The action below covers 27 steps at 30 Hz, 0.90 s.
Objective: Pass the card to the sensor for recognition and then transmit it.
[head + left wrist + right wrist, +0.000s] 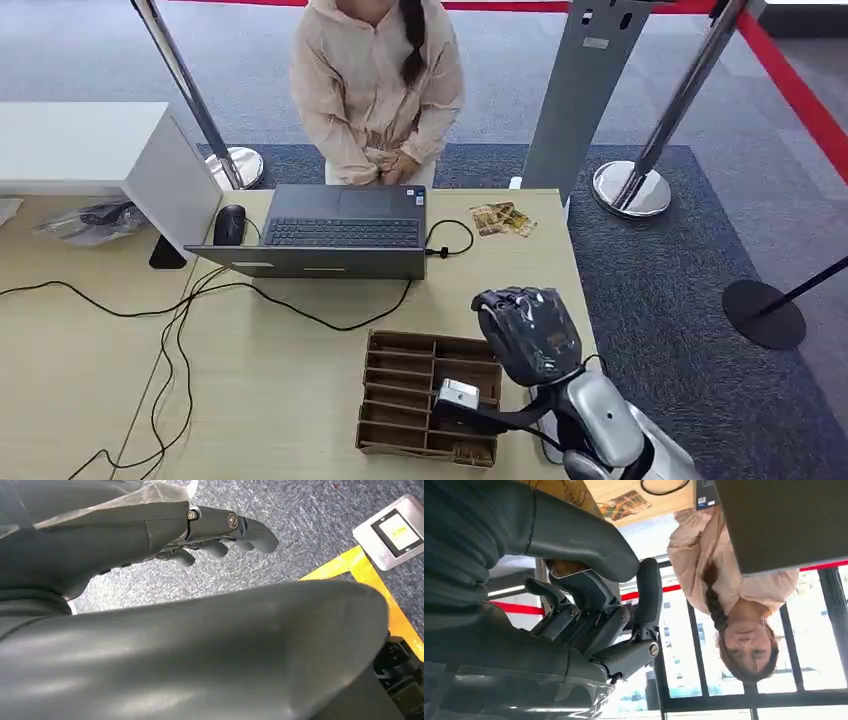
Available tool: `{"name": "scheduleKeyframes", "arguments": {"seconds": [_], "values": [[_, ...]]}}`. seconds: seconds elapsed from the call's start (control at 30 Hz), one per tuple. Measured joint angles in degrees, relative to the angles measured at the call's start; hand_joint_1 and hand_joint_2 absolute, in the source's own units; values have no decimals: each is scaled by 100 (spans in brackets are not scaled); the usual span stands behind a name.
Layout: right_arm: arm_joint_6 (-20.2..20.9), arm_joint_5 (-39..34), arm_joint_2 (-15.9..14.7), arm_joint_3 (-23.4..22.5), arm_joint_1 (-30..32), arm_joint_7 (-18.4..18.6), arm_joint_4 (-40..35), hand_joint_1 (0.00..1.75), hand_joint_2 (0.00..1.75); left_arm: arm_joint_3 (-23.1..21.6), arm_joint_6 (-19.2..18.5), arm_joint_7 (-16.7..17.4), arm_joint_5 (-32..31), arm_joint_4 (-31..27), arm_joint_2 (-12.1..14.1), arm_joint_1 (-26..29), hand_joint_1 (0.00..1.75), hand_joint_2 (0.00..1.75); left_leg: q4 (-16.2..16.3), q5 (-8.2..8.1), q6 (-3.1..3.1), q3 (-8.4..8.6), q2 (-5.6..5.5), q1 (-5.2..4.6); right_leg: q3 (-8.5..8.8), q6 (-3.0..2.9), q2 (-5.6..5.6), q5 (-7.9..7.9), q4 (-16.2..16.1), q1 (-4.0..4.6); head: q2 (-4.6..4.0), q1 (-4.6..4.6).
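Right hand (528, 335) raised above the table's (90, 400) right edge, just past the cardboard divider tray (425, 395), fingers curled in; it holds a printed card. Small grey box (459, 395) over the tray's right side, beside the wrist. Open laptop (335, 232) further back, mouse (229, 224) at its left, black cables (180, 330) trailing across the tabletop. A printed card (502, 219) lies flat right of the laptop, near the far edge. Person (377, 85) in a beige jacket faces the laptop. Grey upright panel (585, 90) past the table's far right corner.

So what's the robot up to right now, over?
Right hand raised above the cardboard tray, fingers curled, a printed card in it. Left hand hanging over the carpet, empty. Card lying past the laptop.
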Motion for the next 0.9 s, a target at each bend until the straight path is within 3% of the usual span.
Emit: {"name": "scheduleKeyframes", "arguments": {"seconds": [0.53, 0.9], "values": [[-33, -138, 20, -168, -353, 68, -219, 175, 175, -127, -46, 22, -48, 0, -4, -39, 0, 0, 0, 0, 0, 0, -1, 0, 0, 0, 0, 1, 0, 0, 0, 0], [-212, -996, 77, -642, -968, 380, -924, 175, 175, -192, -85, 61, -72, 0, -22, -76, 0, 0, 1, 0, 0, 0, 0, 0, 0, 1, 0, 1, 1, 0, 0, -2]]}}
